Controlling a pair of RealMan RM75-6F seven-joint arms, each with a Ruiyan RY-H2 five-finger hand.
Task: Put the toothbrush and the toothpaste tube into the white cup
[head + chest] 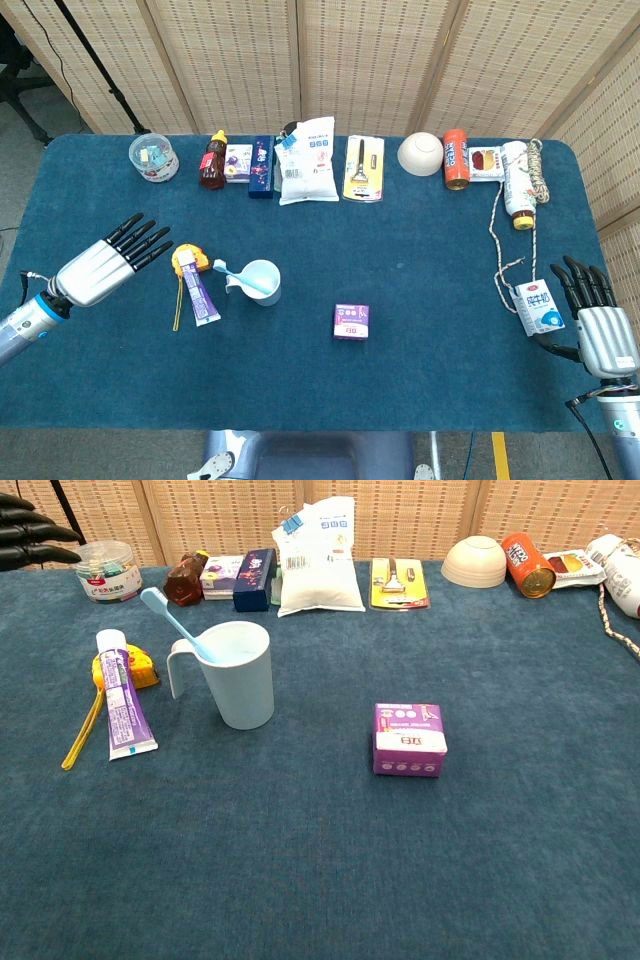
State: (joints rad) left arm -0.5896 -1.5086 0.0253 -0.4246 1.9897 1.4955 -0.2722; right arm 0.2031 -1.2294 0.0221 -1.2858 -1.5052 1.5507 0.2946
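Note:
The white cup point(262, 281) point(239, 673) stands upright left of the table's middle, with the light blue toothbrush point(243, 276) point(177, 623) leaning in it, head sticking out to the left. The purple toothpaste tube point(198, 292) point(121, 706) lies flat just left of the cup, white cap pointing away from me. My left hand point(108, 263) point(30, 535) hovers open left of the tube, fingers spread and empty. My right hand point(596, 322) is open at the table's right edge, beside a small milk carton point(536, 305).
A yellow tape measure point(187, 259) and a yellow strap lie by the tube. A purple box point(351, 321) sits right of the cup. Along the far edge stand a plastic tub point(153, 157), bottle, boxes, white bag point(306, 160), razor pack, bowl point(420, 153) and cans. A rope point(505, 235) trails down the right side.

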